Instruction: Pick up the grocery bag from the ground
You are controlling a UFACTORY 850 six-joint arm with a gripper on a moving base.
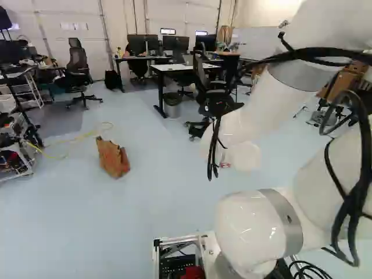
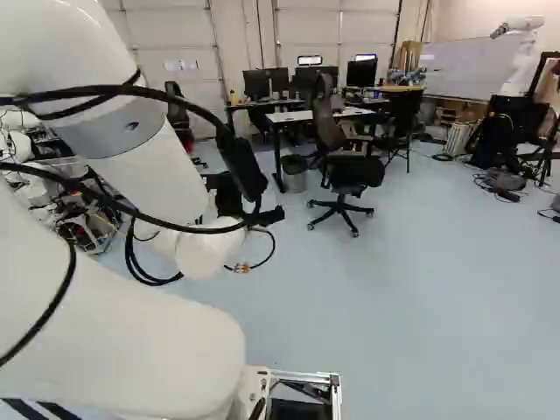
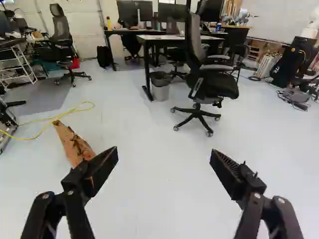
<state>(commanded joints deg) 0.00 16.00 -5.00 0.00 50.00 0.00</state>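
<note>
The claw [image 3: 164, 152] hangs wide, its 2 fingers well apart. From here I see the brown grocery bag [image 1: 113, 157] on the floor [image 1: 81, 226], left, near the yellow cord [image 1: 75, 140]; farther right stands a black office chair [image 2: 354, 171].

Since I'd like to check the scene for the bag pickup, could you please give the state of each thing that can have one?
Gripper: open, gripping nothing
Grocery bag: on the floor, creased
Yellow cord: loosely curved on the floor
Nearest office chair: upright on its wheels
Trash bin: upright
Monitors: on or off, cannot tell
</note>
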